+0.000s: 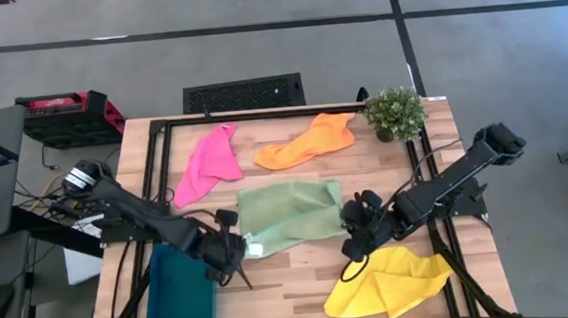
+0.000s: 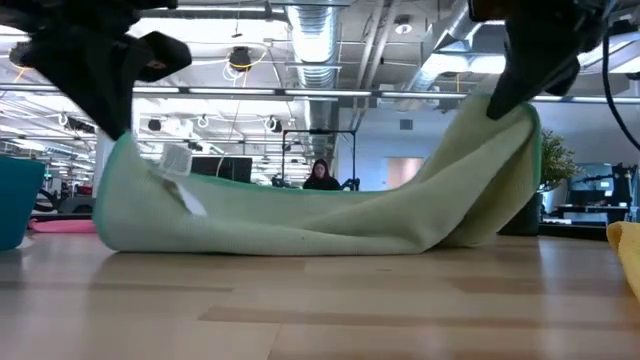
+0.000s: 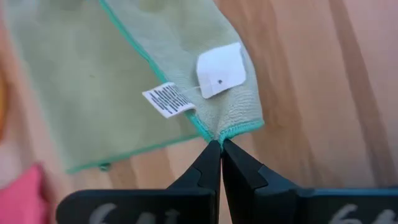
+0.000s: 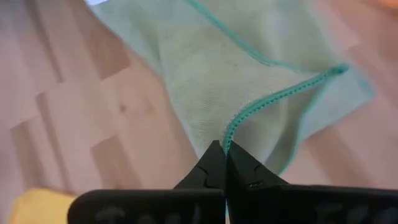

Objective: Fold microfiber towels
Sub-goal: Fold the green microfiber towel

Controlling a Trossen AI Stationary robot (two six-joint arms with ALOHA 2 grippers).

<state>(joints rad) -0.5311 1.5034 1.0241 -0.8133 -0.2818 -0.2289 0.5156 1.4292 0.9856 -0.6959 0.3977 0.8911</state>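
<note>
Towel fold in progress on the light green towel (image 1: 290, 215), mid-tabletop (image 1: 303, 283). Left gripper (image 1: 233, 255) had its jaws pinched tight on the near-left corner, the one carrying the white tags (image 3: 221, 70); the corner's teal hem came right out of the jaw tips in the left wrist view. Right gripper (image 1: 357, 228) jaws were likewise closed on the near-right edge, teal stitching (image 4: 273, 99) running up from the tips. Low view showed both ends raised off the wood while the middle sagged and rested on it, so the two-corner hold looked meant to carry the near edge over the far one for a half fold. Exact amount of cloth inside the right jaws was hard to tell, probably just the hem.

Other towels lay flat and untouched: hot pink towel (image 1: 208, 162) and orange towel (image 1: 311, 140) toward the far edge, yellow towel (image 1: 393, 280) near the front right, just beside the right gripper. Teal bin (image 1: 180, 292) sat front left.
</note>
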